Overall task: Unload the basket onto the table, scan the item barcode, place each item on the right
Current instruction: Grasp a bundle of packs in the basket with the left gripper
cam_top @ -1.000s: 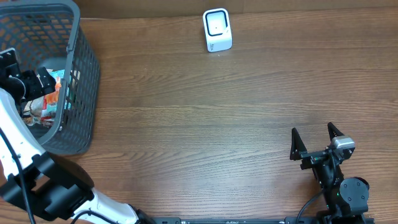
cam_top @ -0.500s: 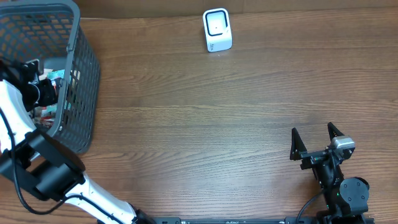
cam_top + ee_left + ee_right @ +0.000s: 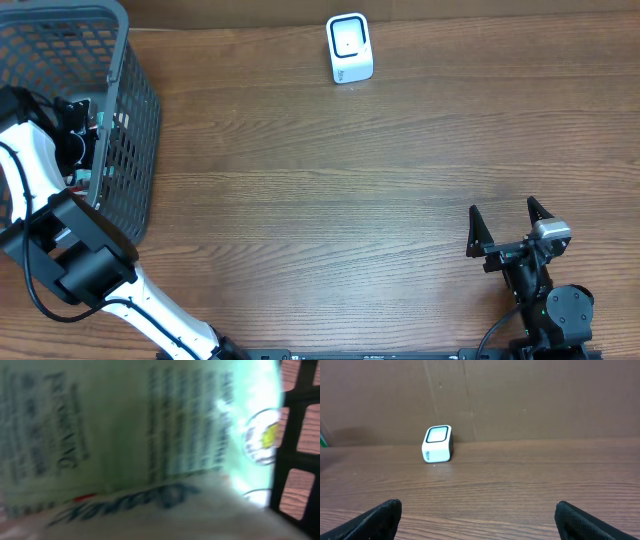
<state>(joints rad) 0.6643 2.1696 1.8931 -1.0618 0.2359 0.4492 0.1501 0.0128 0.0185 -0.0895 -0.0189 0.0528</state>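
Observation:
A pale green and white printed packet fills the left wrist view, blurred and very close; no fingers show there. In the overhead view my left gripper is down inside the grey mesh basket at the far left, over the packets there, and it looks open. The white barcode scanner stands at the back of the table, also visible from the right wrist. Near the front right edge my right gripper rests open, holding nothing, its black fingertips wide apart.
The basket's dark mesh wall lies just to the right of the packet. A brown cardboard wall stands behind the scanner. Bare wooden tabletop stretches between basket, scanner and right arm.
My left arm has swung further right and deeper into the basket, closing in on the packets. The right arm has not moved.

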